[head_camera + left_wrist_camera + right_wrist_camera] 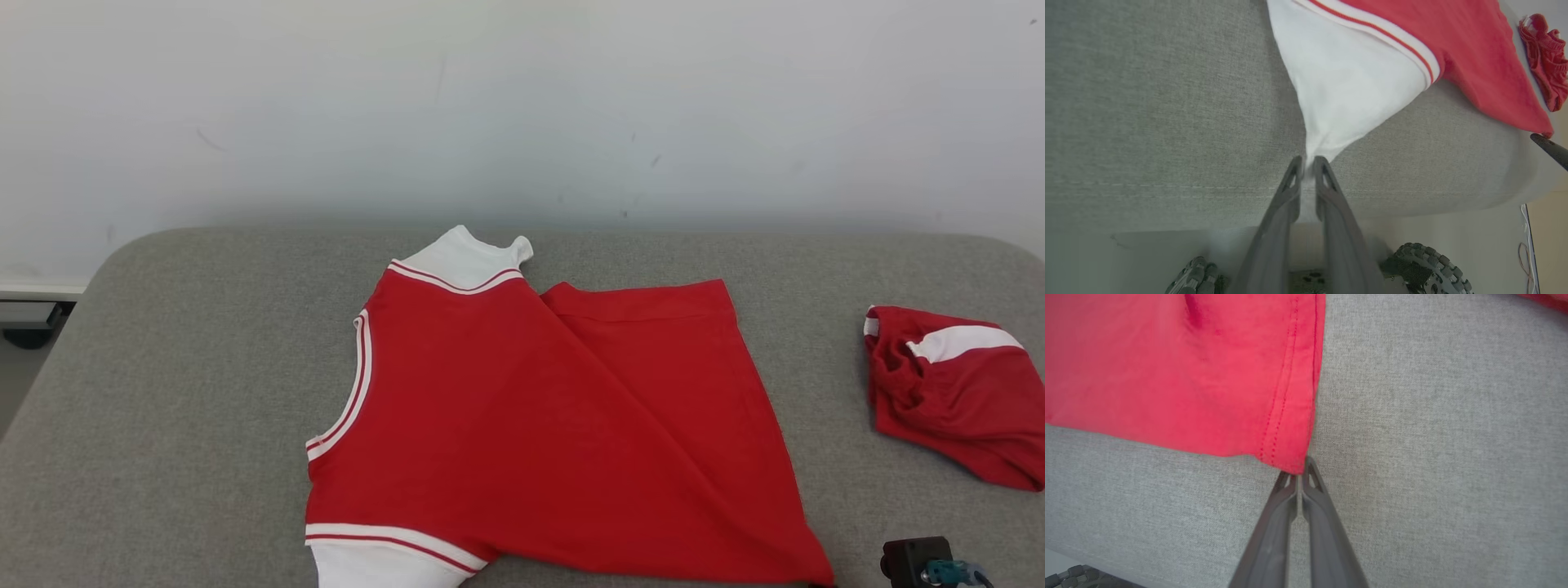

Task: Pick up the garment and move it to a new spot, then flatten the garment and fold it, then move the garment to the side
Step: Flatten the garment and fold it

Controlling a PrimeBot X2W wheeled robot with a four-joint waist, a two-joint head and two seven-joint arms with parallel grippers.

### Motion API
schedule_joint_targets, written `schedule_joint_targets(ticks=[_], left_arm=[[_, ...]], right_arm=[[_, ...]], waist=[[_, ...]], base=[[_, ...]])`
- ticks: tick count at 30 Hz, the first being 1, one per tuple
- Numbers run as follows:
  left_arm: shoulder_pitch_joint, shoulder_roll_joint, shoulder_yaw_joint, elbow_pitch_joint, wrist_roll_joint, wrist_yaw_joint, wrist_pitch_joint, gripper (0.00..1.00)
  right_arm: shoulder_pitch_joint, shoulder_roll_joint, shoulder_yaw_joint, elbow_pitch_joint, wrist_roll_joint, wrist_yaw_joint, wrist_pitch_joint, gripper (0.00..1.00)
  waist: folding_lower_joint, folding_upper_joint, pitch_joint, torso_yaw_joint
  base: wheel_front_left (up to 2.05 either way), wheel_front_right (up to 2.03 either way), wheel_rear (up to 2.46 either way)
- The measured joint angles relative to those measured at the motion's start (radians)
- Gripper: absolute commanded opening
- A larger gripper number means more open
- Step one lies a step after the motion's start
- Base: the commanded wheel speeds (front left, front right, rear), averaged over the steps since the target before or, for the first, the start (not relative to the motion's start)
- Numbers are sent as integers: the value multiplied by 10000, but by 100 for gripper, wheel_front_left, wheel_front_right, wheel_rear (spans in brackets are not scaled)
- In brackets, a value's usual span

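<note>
Lying spread on the grey padded bench (163,367), one garment (522,408) is noted: a red top with white sleeves and red-and-white striped trim. Its curved neckline is turned toward the left of the head view and its hem toward the right. A diagonal fold is seen across the body, with a second red layer showing beyond it toward the far hem corner.

Left pincer (1308,163): clenched on the garment. In the left wrist view the near white sleeve is drawn to a point, and white cloth is seen between the two dark fingers (1286,196), which stand only slightly apart. The grip is placed just over the bench's near edge.

Right pincer (1299,471): fingers are pressed almost together, and the near hem corner of the garment, with its double line of stitching, is caught at their tips. In the left wrist view a dark finger of this pincer is seen at the right edge, touching that same red corner.

The garment is thus spread ahead of both pincers, sleeve tip in the left one, hem corner in the right one.

Counts:
- Garments, two: the spread one and a crumpled red piece (947,392) with a white patch, lying well apart at the bench's right end.
- Pincers, two; fingers on each, two.
- White sleeves on the spread garment, two.
- Treaded wheels (1425,265) at the bottom of the left wrist view, two.

A pale wall (522,106) is seen behind the bench.
</note>
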Motion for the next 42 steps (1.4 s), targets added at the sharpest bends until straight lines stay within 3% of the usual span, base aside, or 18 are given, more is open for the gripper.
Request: schedule_joint_targets(ticks=[10,20,27,31,42], left_arm=[[-56,105,1018,-671,-148,52,-1041,100],[-585,-161,1689,-1246,729,267,-2736,100],[-588,-123,2280,-1246,1710,453,-3845,100],[-589,-94,2441,-1145,2483,453,-3889,100],[81,-901,3860,-727,3868,453,-4059,100]], right_arm=[[19,-6,-826,-1158,871,318,-376,100],[54,-38,-1551,-2702,1287,353,-1087,100],[15,-44,-1764,-3323,562,-69,-1952,100],[46,-56,-2013,-3538,196,-407,-2476,100],[768,-46,-2320,-3816,-646,-792,-3262,100]], waist=[[0,0,-124,-51],[0,0,-216,-261],[0,0,-256,-426],[0,0,-238,-506],[0,0,-185,-705]], base=[[0,0,0],[0,0,0],[0,0,0],[0,0,0],[0,0,0]])
